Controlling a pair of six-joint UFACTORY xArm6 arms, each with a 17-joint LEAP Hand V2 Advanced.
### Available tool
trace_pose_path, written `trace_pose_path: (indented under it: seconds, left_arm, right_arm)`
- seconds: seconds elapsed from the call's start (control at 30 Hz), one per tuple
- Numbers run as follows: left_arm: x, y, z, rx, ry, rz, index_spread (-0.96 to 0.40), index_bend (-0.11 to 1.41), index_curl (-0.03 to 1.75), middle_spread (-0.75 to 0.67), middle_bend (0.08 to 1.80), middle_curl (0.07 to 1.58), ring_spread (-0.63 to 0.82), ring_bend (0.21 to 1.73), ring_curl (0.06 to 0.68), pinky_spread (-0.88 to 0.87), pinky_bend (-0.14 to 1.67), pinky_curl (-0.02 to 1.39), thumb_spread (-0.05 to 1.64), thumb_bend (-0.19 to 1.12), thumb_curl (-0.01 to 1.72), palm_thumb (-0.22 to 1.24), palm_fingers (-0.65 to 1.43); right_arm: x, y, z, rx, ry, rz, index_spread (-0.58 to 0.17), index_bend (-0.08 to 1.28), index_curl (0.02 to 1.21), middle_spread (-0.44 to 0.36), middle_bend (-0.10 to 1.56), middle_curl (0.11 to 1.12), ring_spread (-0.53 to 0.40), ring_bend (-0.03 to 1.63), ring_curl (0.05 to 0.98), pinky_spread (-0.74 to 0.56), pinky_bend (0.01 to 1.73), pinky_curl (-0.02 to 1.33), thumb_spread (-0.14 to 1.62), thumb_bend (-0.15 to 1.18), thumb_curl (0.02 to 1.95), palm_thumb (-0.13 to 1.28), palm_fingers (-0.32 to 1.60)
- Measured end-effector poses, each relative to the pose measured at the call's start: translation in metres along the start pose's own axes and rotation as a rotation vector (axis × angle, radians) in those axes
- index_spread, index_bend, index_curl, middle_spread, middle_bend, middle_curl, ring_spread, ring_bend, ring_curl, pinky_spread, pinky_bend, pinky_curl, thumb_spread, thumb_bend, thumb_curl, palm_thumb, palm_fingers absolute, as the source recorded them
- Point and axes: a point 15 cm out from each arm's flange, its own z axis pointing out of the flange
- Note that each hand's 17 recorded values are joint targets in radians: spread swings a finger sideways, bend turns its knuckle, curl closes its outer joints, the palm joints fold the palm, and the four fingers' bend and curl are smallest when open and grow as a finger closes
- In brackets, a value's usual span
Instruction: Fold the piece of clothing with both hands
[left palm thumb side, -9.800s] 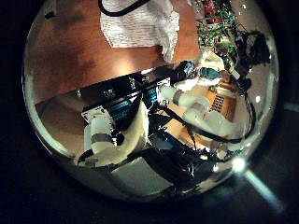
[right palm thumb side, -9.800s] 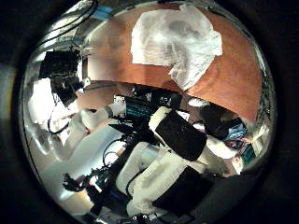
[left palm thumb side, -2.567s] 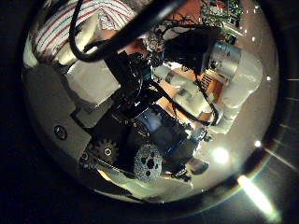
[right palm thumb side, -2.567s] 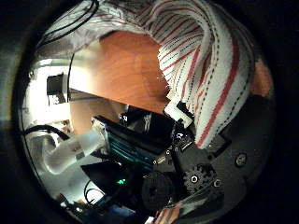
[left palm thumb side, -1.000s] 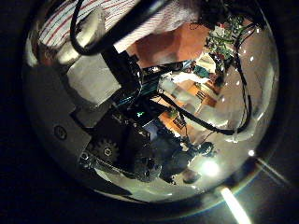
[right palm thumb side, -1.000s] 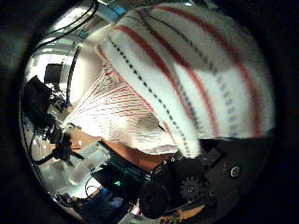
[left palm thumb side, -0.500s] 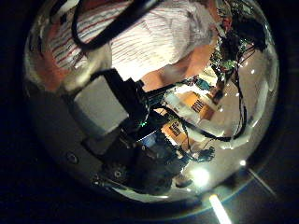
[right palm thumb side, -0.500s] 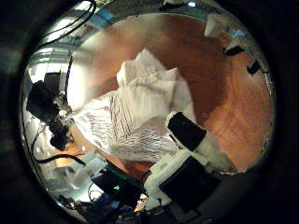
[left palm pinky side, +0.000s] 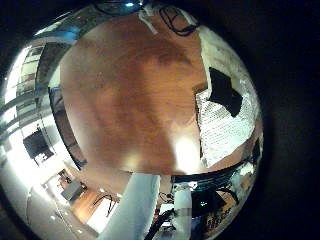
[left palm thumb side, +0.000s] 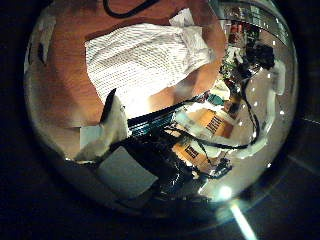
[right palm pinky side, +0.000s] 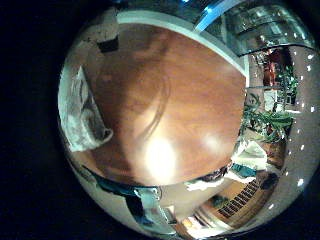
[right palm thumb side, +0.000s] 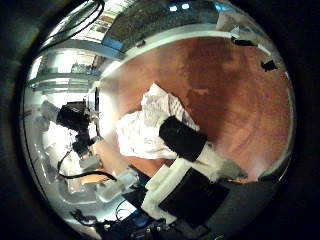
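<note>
Since the shirt (left palm thumb side: 140, 57) lies flat on the bench (left palm pinky side: 120, 100), apart from both palms, you've let go — right hand fingers (right palm thumb side: 183, 139) look empty; left fingers I can't tell.

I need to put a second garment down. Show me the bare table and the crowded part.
Bare wood fills most of the table, from the folded clothing at one edge across to the far rim. The right little finger side view shows the same: open table beside the clothing. It is crowded only at the clothing itself.
</note>
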Motion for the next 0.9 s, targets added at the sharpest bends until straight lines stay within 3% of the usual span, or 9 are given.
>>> trace_pose_path:
  seconds: [0.13,0.4,0.63,0.7,0.77,0.83,0.9]
  left_arm:
    - [0.014,0.021,-0.005,-0.038,0.010,0.024,-0.14,0.18,0.65,0.06,0.24,0.62,-0.13,0.94,0.465,-0.39,0.47,0.99,1.14,-0.02,0.42,0.55,0.10]
    - [0.026,0.041,-0.014,-0.021,0.032,0.052,-0.14,0.21,0.58,0.09,0.22,0.55,-0.05,0.84,0.408,-0.17,0.32,0.91,1.14,-0.02,0.40,0.54,0.16]
    - [0.031,0.063,-0.013,-0.035,0.039,0.064,-0.16,0.20,0.55,0.06,0.21,0.52,-0.03,0.79,0.377,-0.07,0.25,0.84,1.16,-0.02,0.40,0.54,0.23]
    - [0.031,0.067,-0.013,-0.033,0.039,0.067,-0.17,0.20,0.54,0.06,0.20,0.51,-0.03,0.78,0.371,-0.05,0.23,0.83,1.16,-0.02,0.40,0.54,0.24]
    - [0.033,0.069,-0.013,-0.032,0.039,0.070,-0.17,0.19,0.54,0.06,0.20,0.50,-0.04,0.76,0.364,-0.03,0.21,0.81,1.16,-0.02,0.40,0.54,0.25]
    - [0.037,0.071,-0.013,-0.035,0.040,0.075,-0.17,0.20,0.53,0.06,0.20,0.49,-0.04,0.75,0.359,-0.02,0.20,0.79,1.16,-0.02,0.40,0.54,0.27]
    - [0.042,0.073,-0.010,-0.043,0.043,0.083,-0.17,0.20,0.53,0.06,0.20,0.49,-0.04,0.75,0.354,-0.01,0.18,0.78,1.16,-0.02,0.39,0.54,0.28]
  right_arm:
    - [0.012,0.023,0.034,-0.092,-0.027,0.038,-0.250,0.20,0.45,-0.139,0.66,0.50,-0.229,1.15,0.450,-0.29,1.11,0.47,1.18,-0.03,0.39,0.32,0.37]
    - [0.003,0.034,0.087,-0.201,-0.058,0.064,-0.202,0.22,0.47,-0.068,0.65,0.50,-0.191,1.12,0.434,-0.21,1.02,0.41,1.16,-0.02,0.35,0.29,0.38]
    - [-0.013,0.032,0.104,-0.233,-0.053,0.043,-0.209,0.27,0.49,-0.056,0.72,0.52,-0.182,1.12,0.427,-0.18,0.93,0.35,1.15,-0.02,0.33,0.29,0.49]
    - [-0.019,0.032,0.105,-0.236,-0.049,0.039,-0.225,0.27,0.49,-0.073,0.76,0.54,-0.196,1.15,0.429,-0.20,0.93,0.34,1.14,-0.02,0.33,0.31,0.60]
    - [-0.020,0.032,0.106,-0.238,-0.048,0.035,-0.258,0.28,0.49,-0.121,0.80,0.55,-0.219,1.18,0.424,-0.26,0.98,0.33,1.14,-0.01,0.33,0.32,0.83]
    - [-0.019,0.033,0.107,-0.239,-0.047,0.033,-0.298,0.34,0.52,-0.137,0.85,0.58,-0.222,1.18,0.431,-0.33,1.03,0.35,1.15,-0.01,0.33,0.35,1.07]
    - [-0.016,0.034,0.108,-0.243,-0.050,0.031,-0.323,0.49,0.60,-0.145,0.92,0.61,-0.210,1.18,0.457,-0.35,1.06,0.38,1.17,0.00,0.34,0.40,1.26]
